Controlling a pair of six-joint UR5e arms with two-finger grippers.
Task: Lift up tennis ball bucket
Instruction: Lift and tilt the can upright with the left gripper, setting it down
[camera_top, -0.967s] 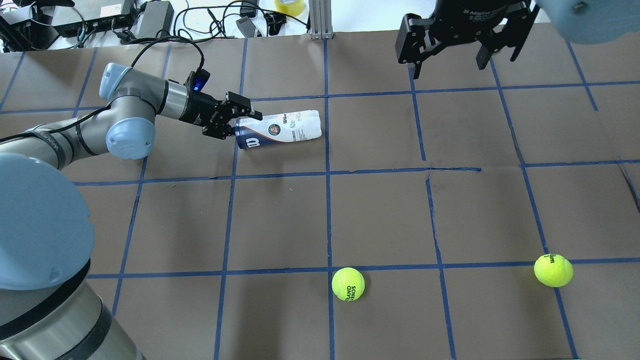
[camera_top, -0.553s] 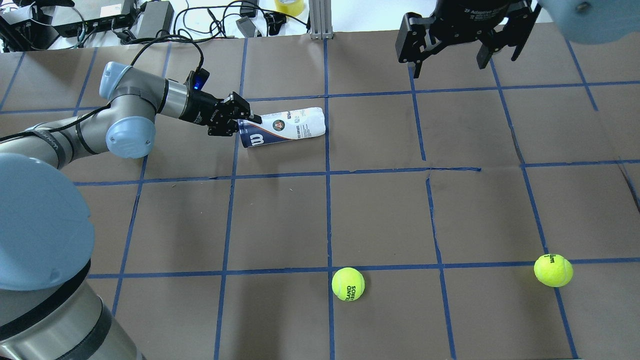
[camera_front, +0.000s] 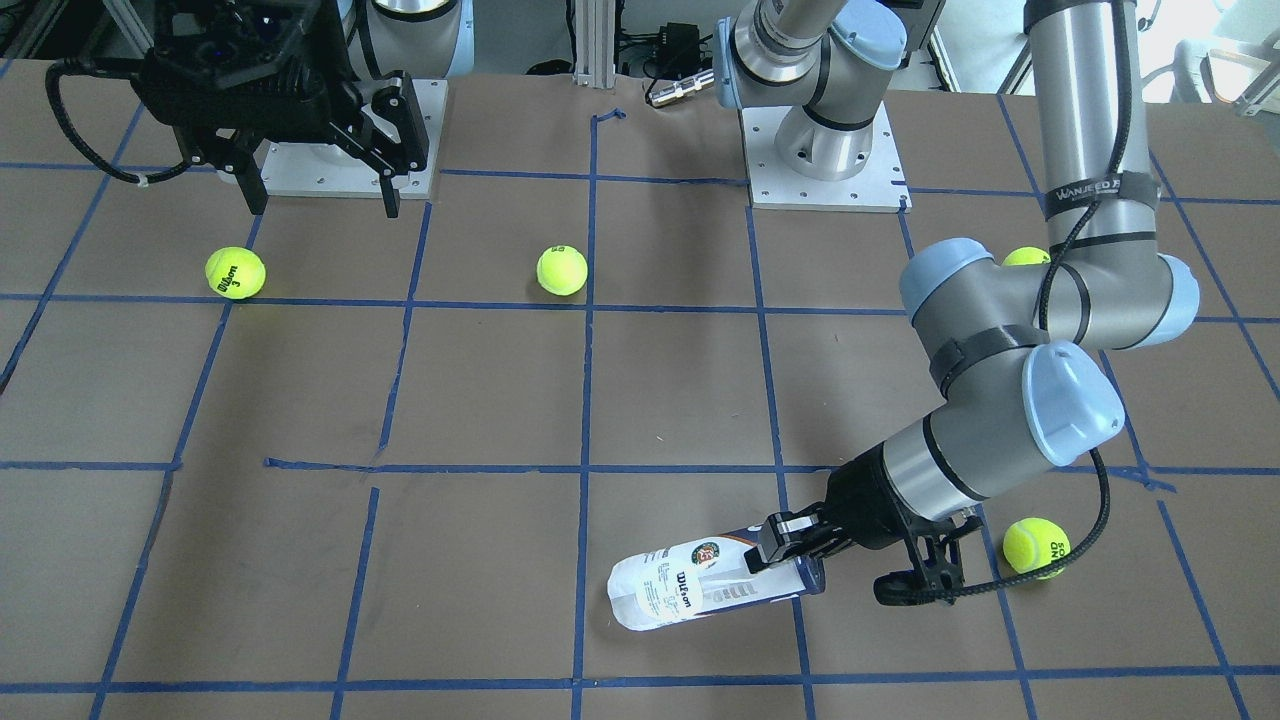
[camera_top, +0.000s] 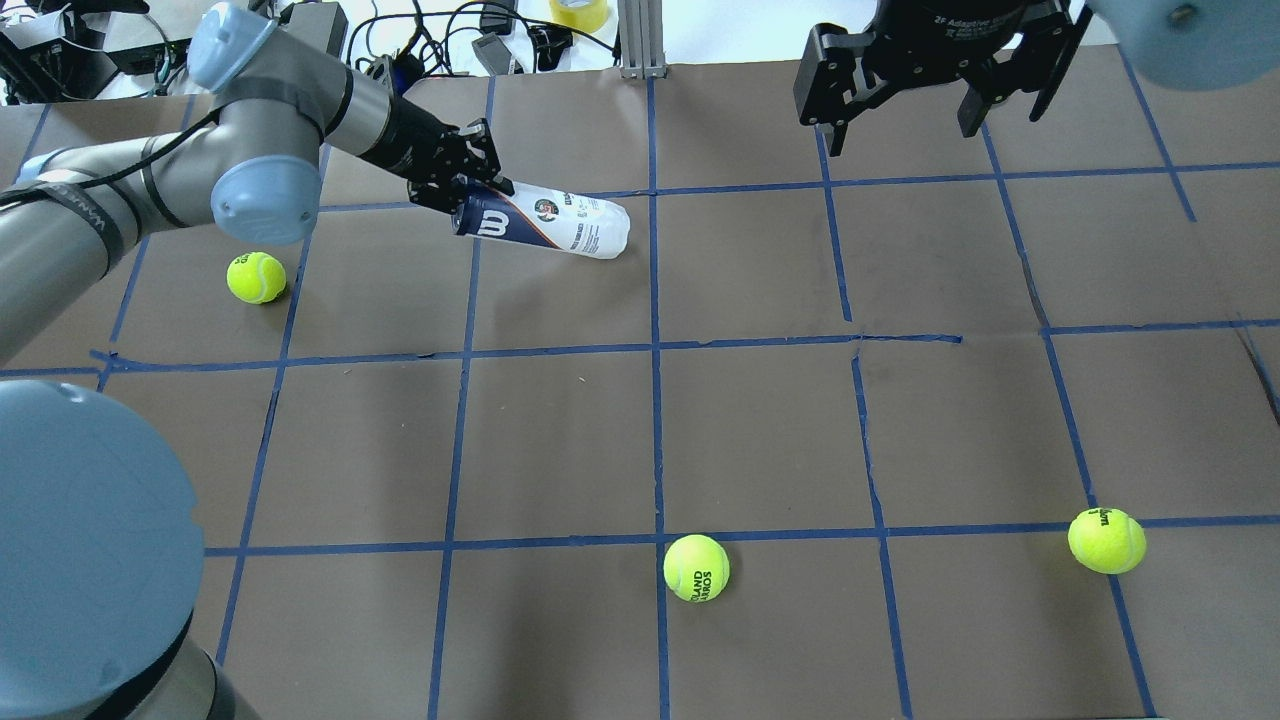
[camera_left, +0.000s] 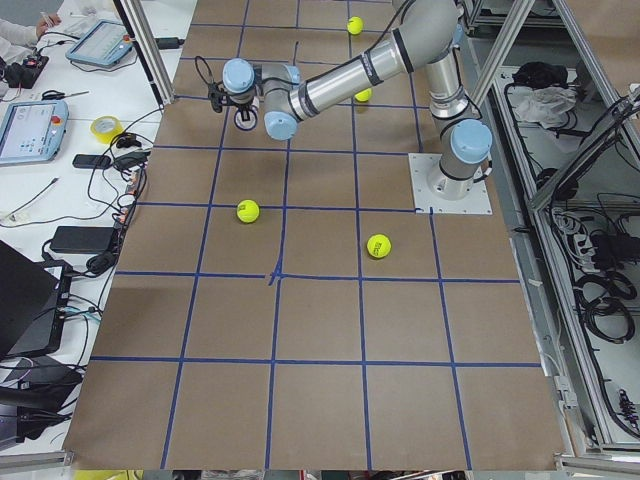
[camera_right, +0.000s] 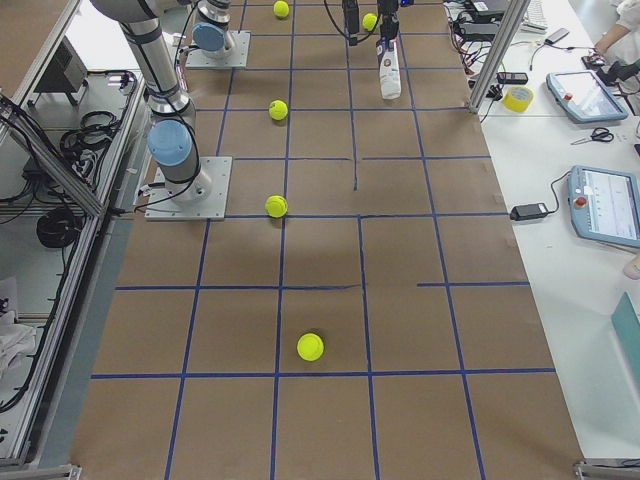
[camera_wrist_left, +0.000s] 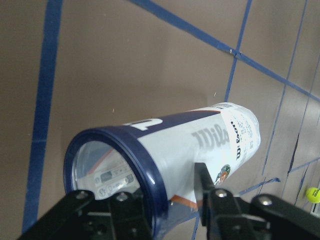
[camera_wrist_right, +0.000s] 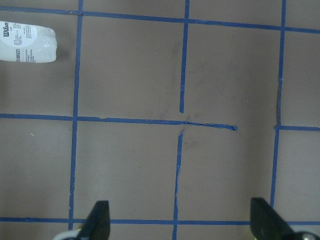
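Note:
The tennis ball bucket (camera_top: 545, 220) is a white tube with a navy band and rim and a white "W". My left gripper (camera_top: 467, 186) is shut on its navy rim end. One finger is inside the mouth and one outside, as the left wrist view (camera_wrist_left: 190, 155) shows. The bucket hangs tilted, rim end raised and white end lower. It also shows in the front view (camera_front: 690, 590), held by the left gripper (camera_front: 792, 553). My right gripper (camera_top: 912, 118) is open and empty, high over the far right of the table. Its camera catches the bucket's white end (camera_wrist_right: 27, 42).
Loose tennis balls lie on the brown, blue-taped table (camera_top: 760, 420): one by the left arm (camera_top: 256, 277), one front middle (camera_top: 696, 567), one front right (camera_top: 1106, 540). Cables and boxes (camera_top: 200, 40) lie beyond the far edge.
My left arm has risen and swung toward the far edge with the bucket in its grip. The bucket now tilts the other way, and a ball once hidden under the arm shows.

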